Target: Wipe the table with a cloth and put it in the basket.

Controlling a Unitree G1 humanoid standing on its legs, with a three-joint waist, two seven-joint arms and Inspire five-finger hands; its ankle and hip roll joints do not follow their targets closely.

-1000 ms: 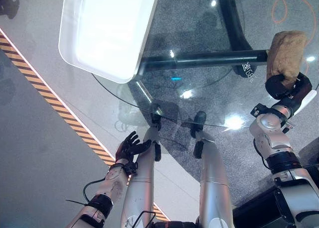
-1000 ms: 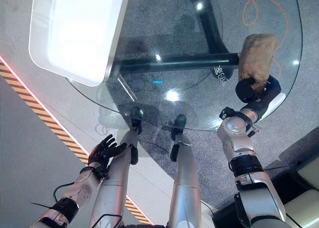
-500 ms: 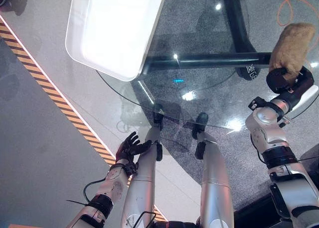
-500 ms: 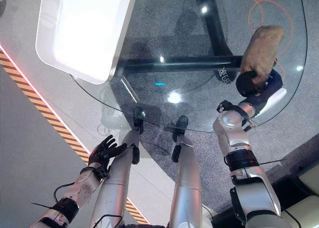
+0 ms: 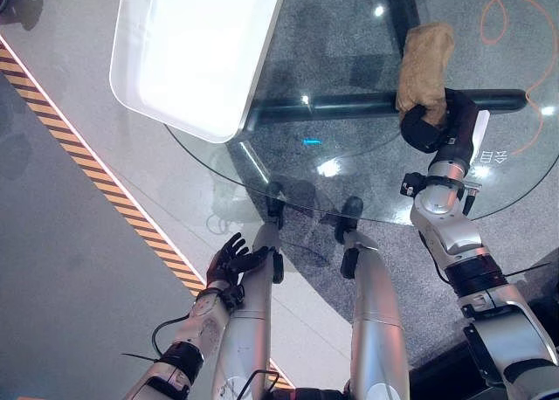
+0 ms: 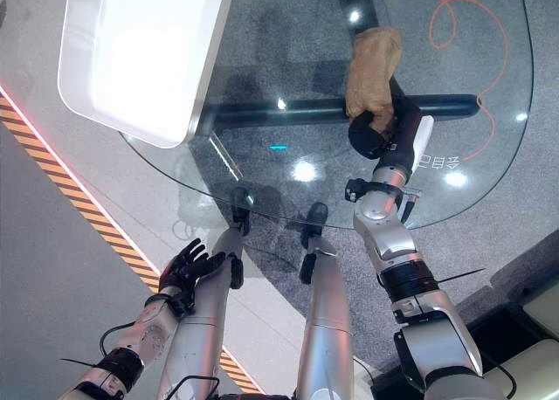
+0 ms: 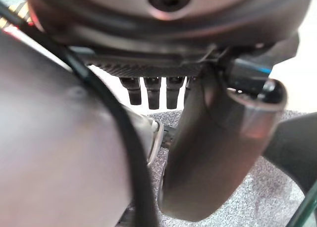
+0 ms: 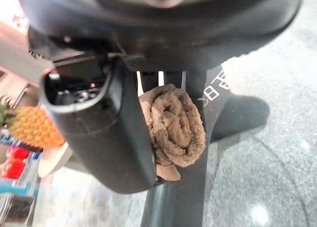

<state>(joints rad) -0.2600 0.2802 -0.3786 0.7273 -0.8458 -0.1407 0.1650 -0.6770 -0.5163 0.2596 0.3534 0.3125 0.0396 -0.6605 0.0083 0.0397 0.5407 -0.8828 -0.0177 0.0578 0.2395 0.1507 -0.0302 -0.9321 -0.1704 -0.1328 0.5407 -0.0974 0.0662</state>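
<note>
Cloth (image 5: pixel 424 61): brown, bunched into a roll, lying on the glass worktop (image 5: pixel 349 112) above the dark crossbar of the base seen through the glass. Its near end is clamped in the right hand (image 5: pixel 434 123); the right wrist view shows the roll (image 8: pixel 173 125) pinched between thumb and curled fingers. The rest of the cloth sticks out just past the fingers in a short, compact bunch.

White basket (image 5: pixel 192 51): sits on the worktop's left part, well apart from the cloth.

Left hand (image 5: pixel 234 258): hangs low beside the worktop edge, fingers spread and relaxed, holding nothing.

Judgement: wiping step in hand; the basket drop is not yet done.

Risks:
- Bunched cloth touches little glass, so a pass may leave areas unwiped.
- Smooth glass gives little drag; the free end may fold under.
- Grip is on one end only; the cloth may slip out on lifting toward the basket.
</note>
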